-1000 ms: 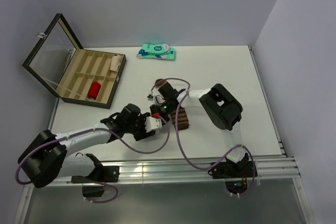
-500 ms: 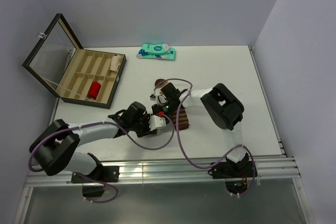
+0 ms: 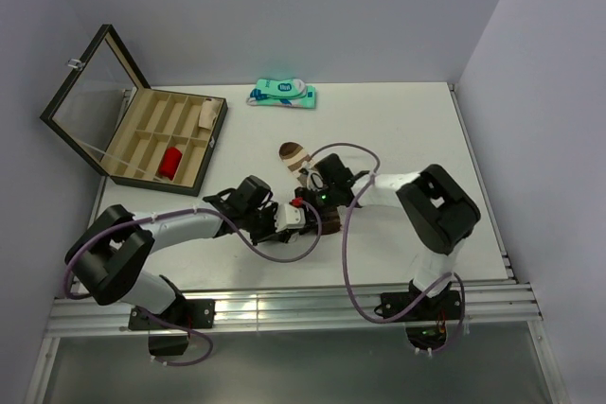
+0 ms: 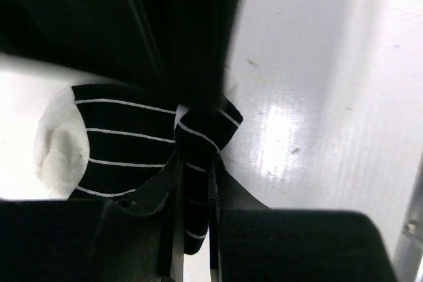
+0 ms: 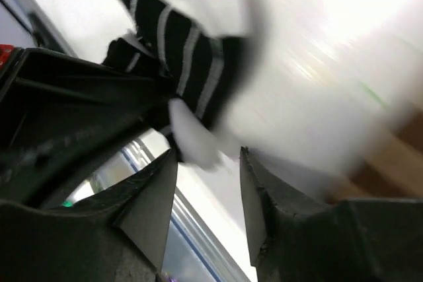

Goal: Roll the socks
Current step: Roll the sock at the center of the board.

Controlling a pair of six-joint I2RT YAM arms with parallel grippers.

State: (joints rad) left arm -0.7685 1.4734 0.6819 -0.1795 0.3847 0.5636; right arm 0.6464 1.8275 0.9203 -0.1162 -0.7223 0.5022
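where the left fingers (image 4: 149, 203) pinch, black sock (image 4: 125, 137) bunches — thin-striped.

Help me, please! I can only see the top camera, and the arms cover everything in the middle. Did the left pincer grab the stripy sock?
Observer: Yes. The left wrist view shows the left pincer shut on a bunched fold of the black sock.
Operator: Is its white toe squished in there too?
Observer: No. The white toe lies off to one side of the grip, free.
Operator: What about the right pincer?
Observer: In its own wrist view the right pincer is open. The striped sock sits just past its tips, blurred.
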